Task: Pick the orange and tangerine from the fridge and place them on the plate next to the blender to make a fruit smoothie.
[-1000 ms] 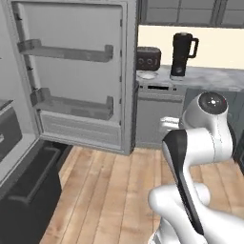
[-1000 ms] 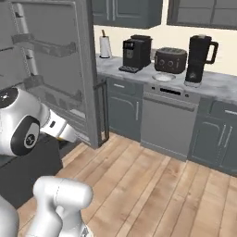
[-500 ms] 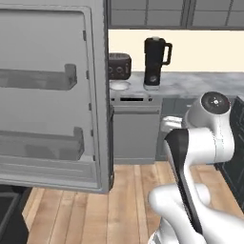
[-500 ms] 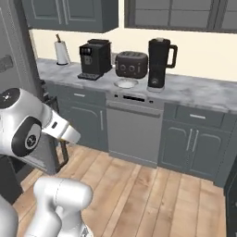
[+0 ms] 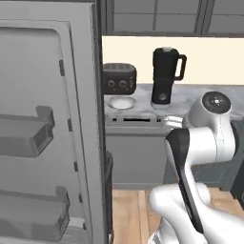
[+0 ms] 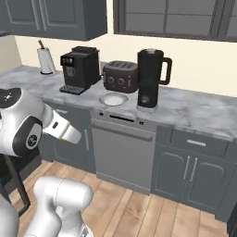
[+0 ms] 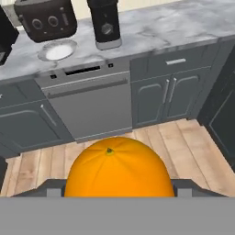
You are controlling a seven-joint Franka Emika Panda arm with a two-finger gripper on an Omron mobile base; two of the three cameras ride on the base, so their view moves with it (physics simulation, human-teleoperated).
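Between the fingers sits the orange [image 7: 117, 167], firmly clasped; carry it level, lower it onto the plate [image 7: 58, 50] left of the blender [image 7: 105, 23].

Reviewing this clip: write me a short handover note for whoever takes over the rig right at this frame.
Gripper: shut on the orange, seen close up in the hand view.
Plate: on the marble counter just left of the blender, in front of the toaster, bare.
Fridge door stands open at the left of the left base view.
Done: orange is out of the fridge and in the gripper.
Left: carry the orange to the plate and release it; then fetch the tangerine from the fridge and place it too.
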